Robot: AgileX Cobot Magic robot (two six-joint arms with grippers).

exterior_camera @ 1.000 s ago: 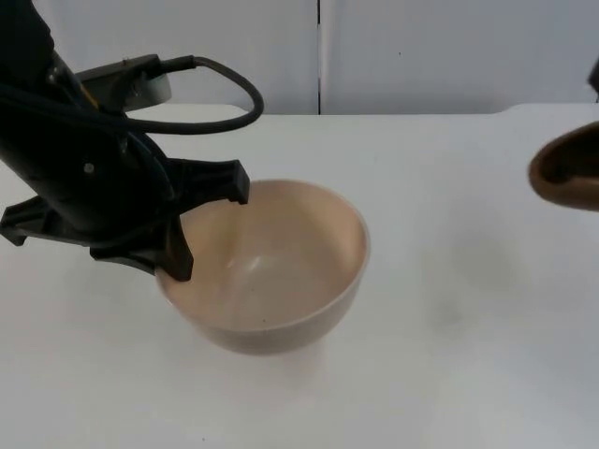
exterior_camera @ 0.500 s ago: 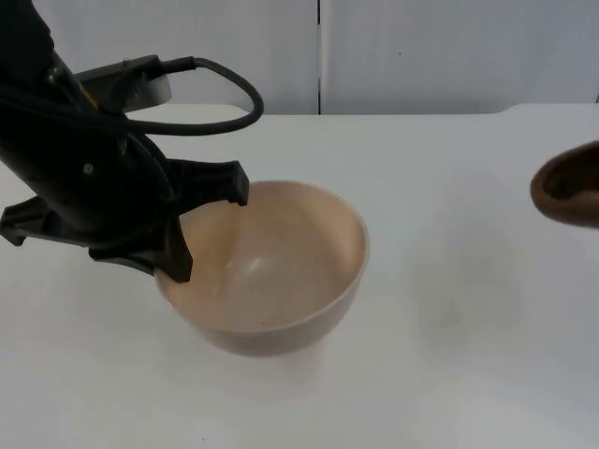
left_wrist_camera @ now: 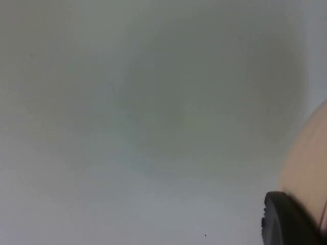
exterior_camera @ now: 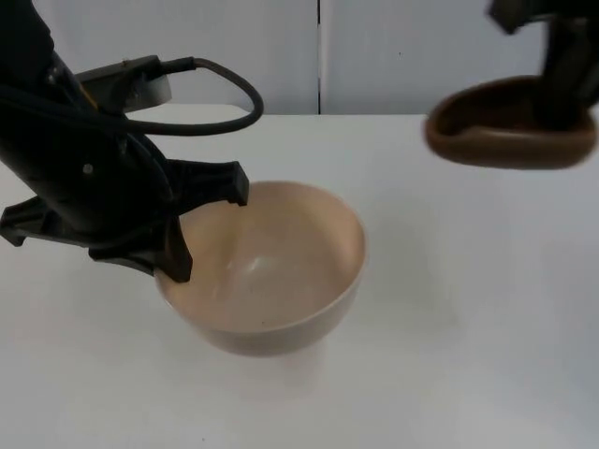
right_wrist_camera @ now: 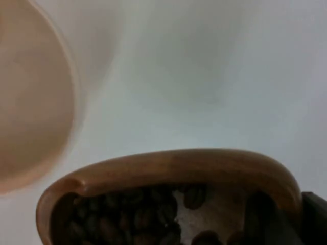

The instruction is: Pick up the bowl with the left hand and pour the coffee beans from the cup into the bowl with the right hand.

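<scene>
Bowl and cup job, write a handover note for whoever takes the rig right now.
Left gripper is shut on the rim of the beige bowl, which looks slightly lifted and holds no beans.
Right gripper holds the brown cup aloft, right of the bowl and short of it. The coffee beans are in the cup.
Done: both picked up.
Left: bring the cup over the bowl and pour.

The top camera looks down and forward over the desk (exterior_camera: 468, 327) toward the wall. Each wrist camera sits close, facing down. All share the bowl (exterior_camera: 271, 271) (left_wrist_camera: 306, 163) (right_wrist_camera: 30, 102).
</scene>
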